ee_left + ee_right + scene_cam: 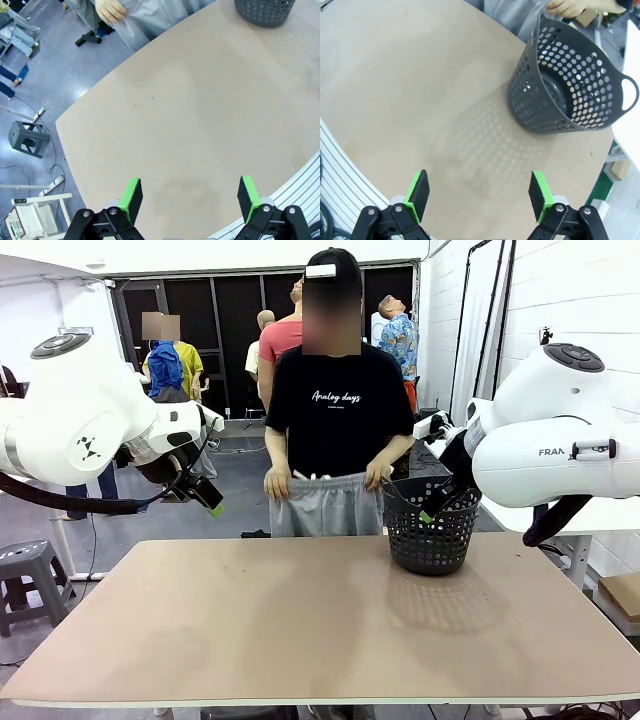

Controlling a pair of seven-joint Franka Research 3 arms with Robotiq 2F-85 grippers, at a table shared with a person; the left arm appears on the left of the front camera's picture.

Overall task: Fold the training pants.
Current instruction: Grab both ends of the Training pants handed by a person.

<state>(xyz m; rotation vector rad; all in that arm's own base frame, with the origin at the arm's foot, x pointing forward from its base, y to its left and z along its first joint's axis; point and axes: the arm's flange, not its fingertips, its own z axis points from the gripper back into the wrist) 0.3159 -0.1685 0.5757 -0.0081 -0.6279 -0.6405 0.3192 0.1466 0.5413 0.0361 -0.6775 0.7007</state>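
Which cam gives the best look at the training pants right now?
Front view: the training pants hang from the person's two hands at the far table edge, waistband visible. Left wrist view catches a strip of the fabric at its top edge; right wrist view, a sliver beyond the basket.

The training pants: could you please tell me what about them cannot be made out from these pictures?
- Front view: the training pants hang behind the table, whose far edge hides the legs.
- Left wrist view: the picture's top edge cuts off all but a strip of fabric.
- Right wrist view: the top edge and the basket leave just a corner.
- Their full length cannot be told.
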